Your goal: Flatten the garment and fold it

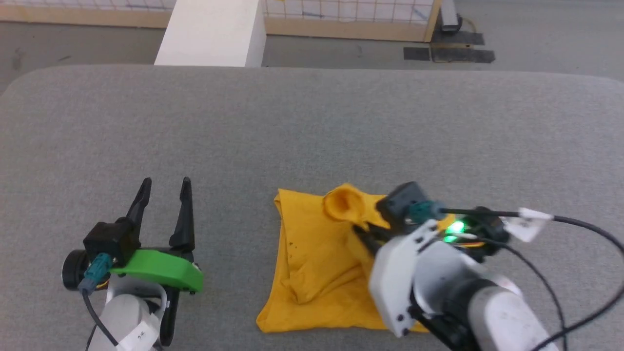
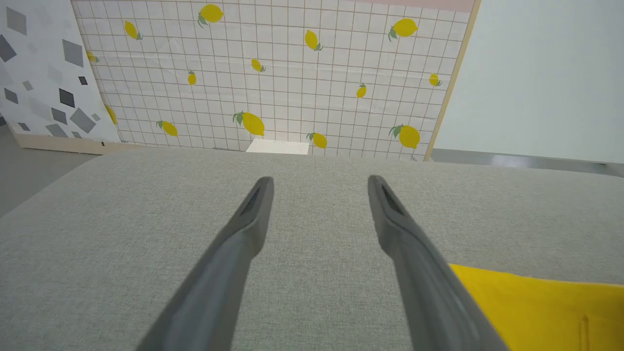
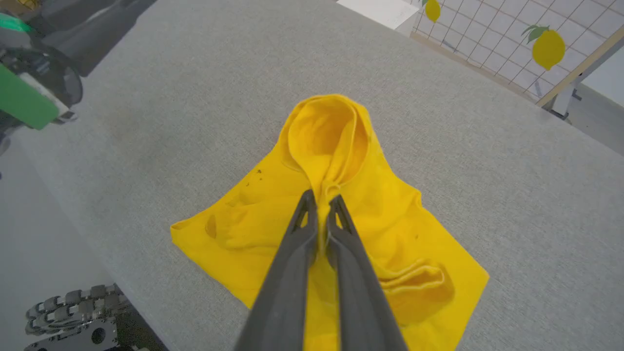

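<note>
I work over a grey cloth-covered surface. Beyond it I see a white block, grey floor with dark patches, a lemon-printed grid panel and a plain pale wall.

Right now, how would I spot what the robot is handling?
Find the wide grey surface. Close to the robot on it lies a crumpled garment, pinched by the right hand. Nothing else on it is bright yellow.
</note>
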